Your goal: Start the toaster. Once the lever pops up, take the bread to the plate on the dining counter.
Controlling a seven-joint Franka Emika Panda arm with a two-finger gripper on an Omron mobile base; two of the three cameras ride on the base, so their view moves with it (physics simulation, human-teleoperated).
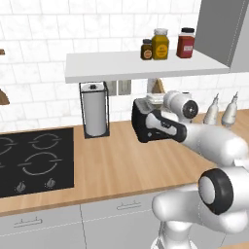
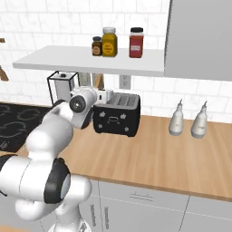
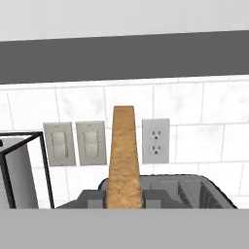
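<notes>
While the gripper (image 3: 124,198) pinches the bread (image 3: 123,155) edge-on between its fingertips (image 3: 95,198), the slice stands upright above the toaster (image 2: 117,113), straight up at twelve o'clock in the hand view. The toaster sits on the wall-side wooden counter (image 2: 154,158). At its nine o'clock in the left base view stands the paper-towel roll (image 1: 94,110); two pale bottles (image 2: 186,118) stand at its three o'clock in the right base view.
</notes>
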